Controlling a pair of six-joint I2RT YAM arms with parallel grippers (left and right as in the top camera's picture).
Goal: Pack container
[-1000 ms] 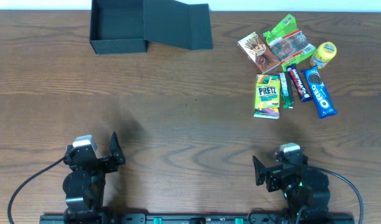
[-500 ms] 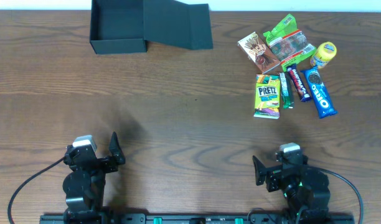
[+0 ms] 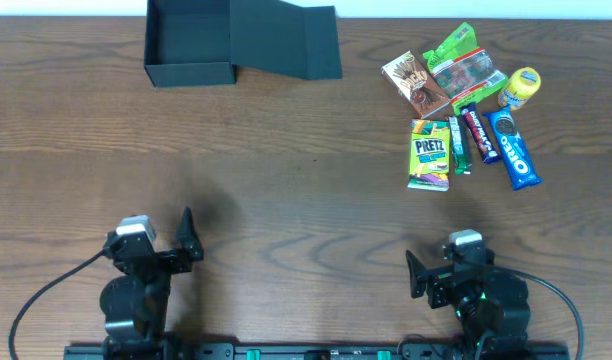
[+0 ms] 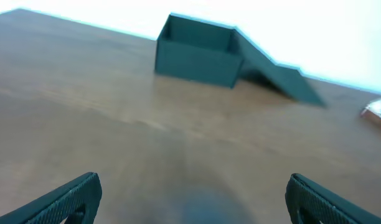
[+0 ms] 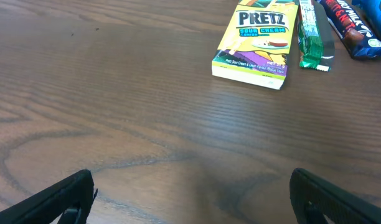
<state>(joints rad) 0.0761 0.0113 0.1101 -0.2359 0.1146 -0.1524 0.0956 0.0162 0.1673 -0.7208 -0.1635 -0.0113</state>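
Dark teal cardboard first: the container (image 3: 191, 73) sits far ahead of my left pincer (image 4: 193, 191), well out of reach from where it rests, with its lid flap (image 3: 286, 40) thrown open and sloping away to the right. My left pincer is spread wide with nothing between the fingers, and the right pincer (image 5: 190, 186) is the same. The box looks light to me, so a packet pushed against a wall could slide it. An arm crossing over could also catch that flap and swing it shut.

Next down, the Pretz box (image 5: 258, 40) lies flat ahead of the right pincer and a little to its right. I judge the fingers could skate across its broad face unless they straddle the narrow sides.

Smallest, the thin green stick (image 5: 310, 37) lies just beside the Pretz box's right edge, perhaps touching. Closing on either one could drag or pinch the other.
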